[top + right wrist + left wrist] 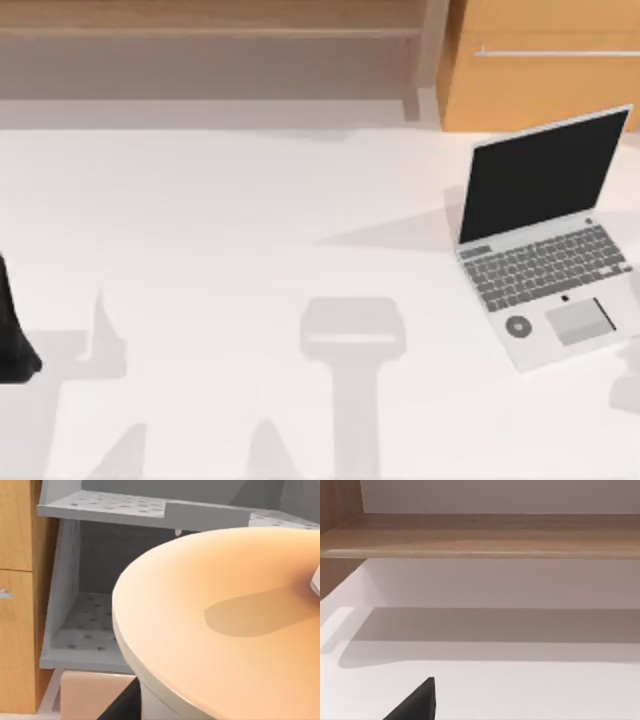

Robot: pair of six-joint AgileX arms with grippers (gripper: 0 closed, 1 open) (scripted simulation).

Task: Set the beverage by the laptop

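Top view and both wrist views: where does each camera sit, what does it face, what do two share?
Top view: overhead, looking down on table and laptop; left arm at left edge.
Left wrist view: low over the table, facing the wooden shelf; left gripper tip.
Right wrist view: close to a round orange surface, cabinet beside.
Shared: shelf, top and left wrist.

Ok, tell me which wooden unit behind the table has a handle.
The orange cabinet behind the laptop; the brown shelf left of it has none.
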